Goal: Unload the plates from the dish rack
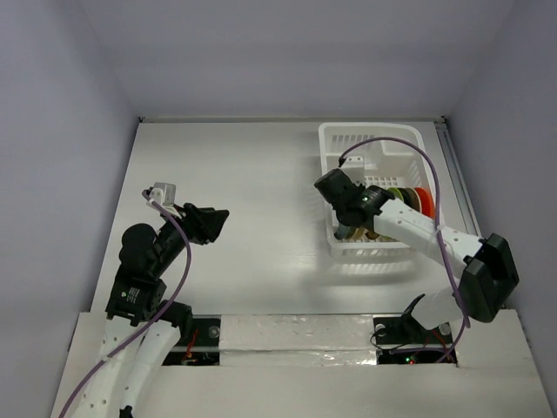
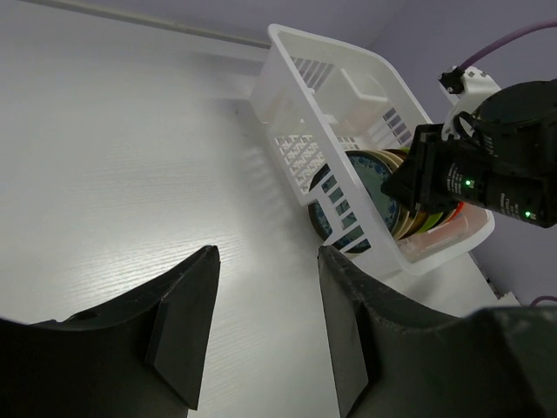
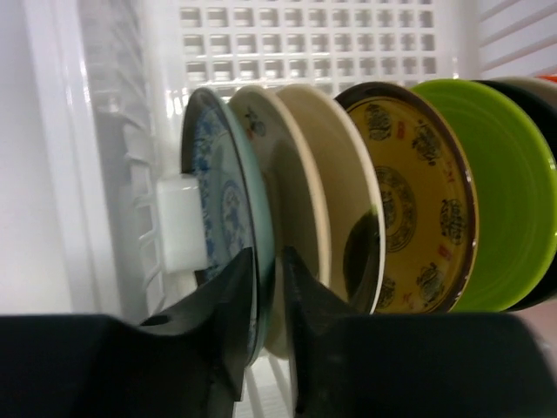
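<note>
The white dish rack (image 1: 370,139) stands at the back right. It holds a row of upright plates (image 1: 407,198). In the right wrist view, from left to right, they are teal-grey (image 3: 222,192), off-white, tan (image 3: 326,174), brown/yellow patterned (image 3: 409,192), lime green (image 3: 505,192) and black (image 3: 544,122), with a sliver of orange-red at the edge. My right gripper (image 3: 268,261) reaches into the rack's near end (image 1: 348,226). Its jaws are closed on the rim of the teal-grey plate, one finger on each face. My left gripper (image 1: 216,226) is open and empty (image 2: 268,252), above the table at the left.
The teal-grey plate stands close to the rack's left wall (image 3: 113,174), beside a white block (image 3: 181,222) on that wall. The off-white plate is just right of my right finger. The far half of the rack (image 2: 348,87) holds no plates. Grey walls enclose the table.
</note>
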{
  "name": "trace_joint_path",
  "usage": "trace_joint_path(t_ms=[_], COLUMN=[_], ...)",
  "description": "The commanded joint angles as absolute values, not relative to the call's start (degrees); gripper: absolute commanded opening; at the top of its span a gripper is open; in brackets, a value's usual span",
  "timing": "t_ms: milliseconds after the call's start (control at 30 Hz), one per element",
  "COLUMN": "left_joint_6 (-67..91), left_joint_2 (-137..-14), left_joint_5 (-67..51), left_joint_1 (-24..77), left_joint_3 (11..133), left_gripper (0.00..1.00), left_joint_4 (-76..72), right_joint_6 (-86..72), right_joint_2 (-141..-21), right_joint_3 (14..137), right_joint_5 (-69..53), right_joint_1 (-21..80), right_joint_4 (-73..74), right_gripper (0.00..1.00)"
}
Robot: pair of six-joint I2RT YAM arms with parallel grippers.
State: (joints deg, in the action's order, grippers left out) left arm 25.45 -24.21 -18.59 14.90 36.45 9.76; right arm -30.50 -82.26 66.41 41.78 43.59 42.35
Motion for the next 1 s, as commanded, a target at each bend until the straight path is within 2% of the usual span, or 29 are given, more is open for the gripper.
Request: trace_joint_path(t_ms=[0, 167, 433, 600, 867, 967], left_joint_6=[25.6, 25.6, 25.6, 25.5, 25.5, 25.6], left_joint_2=[-23.6, -23.9, -24.3, -24.4, -24.2, -24.0], left_joint_5=[-18.5, -18.7, -18.8, -19.1, -18.8, -18.8], left_joint_1=[14.6, 14.6, 14.6, 14.6, 14.6, 14.1], left_joint_3=[37.2, 37.1, 37.1, 37.1, 37.1, 37.0], left_gripper=[0.46, 0.47, 0.47, 0.47, 0.47, 0.47], left_joint_4=[8.0, 7.6, 7.6, 7.6, 7.7, 7.6], right_joint_6=[-33.1, -30.3, -24.7, -20.2, -23.5, -21.7], right_joint_2=[-84.0, -81.7, -79.2, -79.3, -76.4, -72.4], right_joint_3=[70.7, 72.4, 78.0, 78.9, 85.2, 87.1], right_joint_5=[50.7, 52.6, 56.9, 56.5, 60.4, 54.6], right_joint_1=[43.9, 43.9, 45.0, 45.5, 47.5, 50.4], right_joint_4=[43.9, 42.5, 45.0, 43.9, 48.2, 41.9], right_gripper=[0.21, 0.09, 0.01, 0.0, 0.0, 0.0])
